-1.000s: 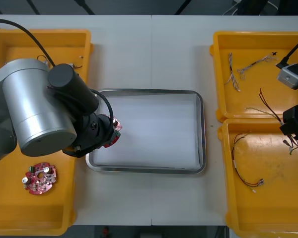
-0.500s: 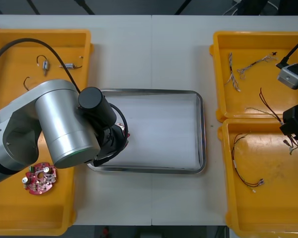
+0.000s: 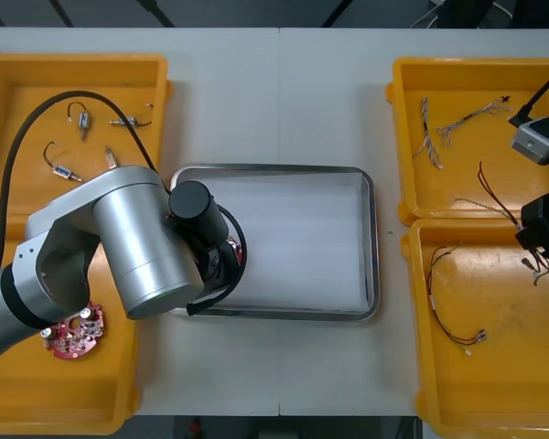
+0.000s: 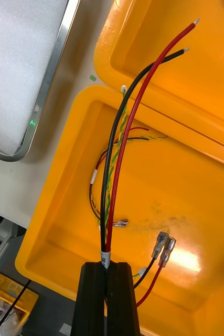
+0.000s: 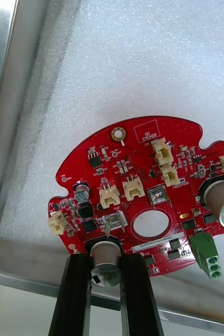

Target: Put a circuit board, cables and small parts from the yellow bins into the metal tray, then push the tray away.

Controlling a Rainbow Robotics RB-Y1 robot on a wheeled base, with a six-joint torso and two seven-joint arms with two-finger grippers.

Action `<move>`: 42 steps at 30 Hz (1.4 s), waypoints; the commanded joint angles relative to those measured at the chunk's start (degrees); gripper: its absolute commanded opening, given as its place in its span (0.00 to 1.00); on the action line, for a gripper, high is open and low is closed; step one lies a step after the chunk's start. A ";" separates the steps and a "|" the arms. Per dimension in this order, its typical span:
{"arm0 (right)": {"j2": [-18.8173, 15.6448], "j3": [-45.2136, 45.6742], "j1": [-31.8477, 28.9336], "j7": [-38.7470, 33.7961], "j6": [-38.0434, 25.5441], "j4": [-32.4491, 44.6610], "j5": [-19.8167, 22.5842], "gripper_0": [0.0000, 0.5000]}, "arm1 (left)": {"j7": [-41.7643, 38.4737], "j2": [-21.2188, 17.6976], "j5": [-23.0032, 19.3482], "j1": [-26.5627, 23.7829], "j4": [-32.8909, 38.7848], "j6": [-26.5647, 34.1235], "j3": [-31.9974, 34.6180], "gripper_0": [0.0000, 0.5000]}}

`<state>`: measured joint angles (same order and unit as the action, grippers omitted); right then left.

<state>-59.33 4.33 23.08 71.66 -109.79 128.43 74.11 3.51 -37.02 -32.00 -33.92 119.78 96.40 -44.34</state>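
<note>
A round red circuit board [image 5: 143, 199] hangs just above the white inside of the metal tray [image 5: 7, 94], near its left near corner. My left gripper [image 5: 105, 258] is shut on the board's edge, at a silver cylinder part. In the front view the left arm covers that gripper, and a bit of the board [image 3: 237, 252] peeks out over the tray [image 3: 274, 168]. My right gripper [image 4: 107, 269] is shut on a red and black cable [image 4: 123, 147] above the right near yellow bin [image 4: 54, 231]. The front view shows that gripper [image 3: 538, 240] at the right edge.
A second red circuit board [image 3: 69, 331] lies in the left near bin. Small metal parts [image 3: 80, 120] sit in the left far bin [image 3: 73, 62]. Loose cables lie in the right far bin [image 3: 439, 137] and the right near bin [image 3: 453, 315].
My left arm has swung right from the left bin, carrying the circuit board over the tray's left side. The right arm has stayed put.
</note>
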 commanded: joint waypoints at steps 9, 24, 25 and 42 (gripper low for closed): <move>-2.11 1.56 0.48 1.64 -0.21 1.21 -0.45 0.00 | -3.78 1.25 1.85 -2.12 -2.18 -3.23 -2.33 0.00; -2.11 1.56 0.48 1.64 -0.21 1.21 -0.45 0.00 | -3.95 0.54 0.80 -2.64 -1.74 -2.62 -2.24 0.74; -2.11 1.56 0.48 1.64 -0.21 1.21 -0.45 0.00 | -3.78 0.45 0.62 -3.00 -1.30 -1.92 -2.24 0.76; -2.11 1.56 0.48 1.64 -0.21 1.21 -0.45 0.00 | -2.46 -7.81 -10.19 -8.80 14.96 11.62 8.57 1.00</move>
<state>-59.33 4.33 23.08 71.66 -109.80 128.43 74.10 3.50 -41.02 -40.05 -39.42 131.22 107.04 -38.12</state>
